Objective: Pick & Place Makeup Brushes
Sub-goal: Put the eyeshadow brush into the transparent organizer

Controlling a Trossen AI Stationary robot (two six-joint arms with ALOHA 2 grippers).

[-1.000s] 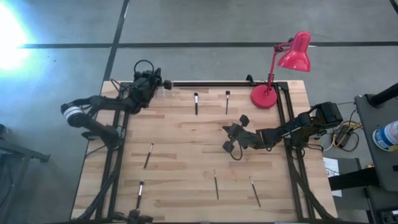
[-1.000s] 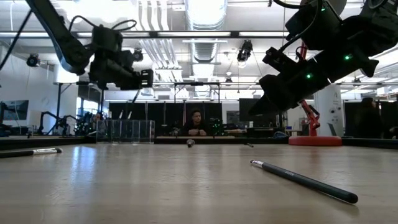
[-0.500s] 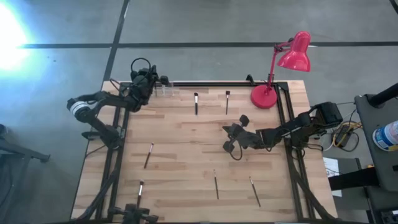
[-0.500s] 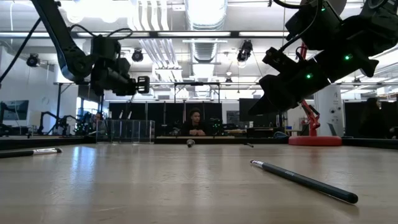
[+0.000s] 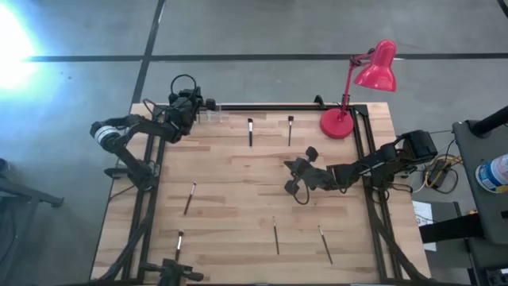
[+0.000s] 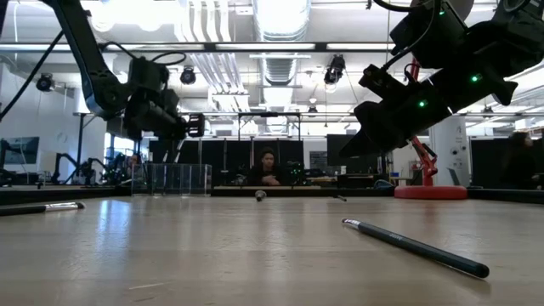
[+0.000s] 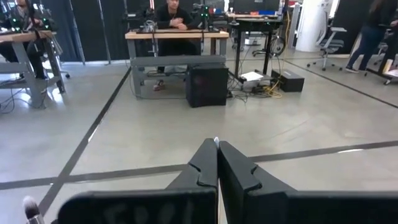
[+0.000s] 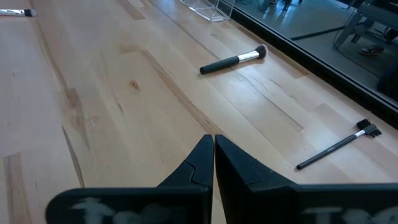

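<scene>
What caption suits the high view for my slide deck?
Six makeup brushes scattered on the table; left claw at the far edge, right claw mid-table.

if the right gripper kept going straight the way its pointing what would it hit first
Probably the bare wooden table. The right gripper, fingers together, angles down over open wood. The nearest makeup brush lies farther on and off to one side, so it would likely be missed, though depth is unclear.

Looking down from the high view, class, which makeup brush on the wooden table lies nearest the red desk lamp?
The dark-handled makeup brush at the table's far edge, just beside the red desk lamp's round base. Its neighbour lies farther off; the others sit toward the near edge.
</scene>
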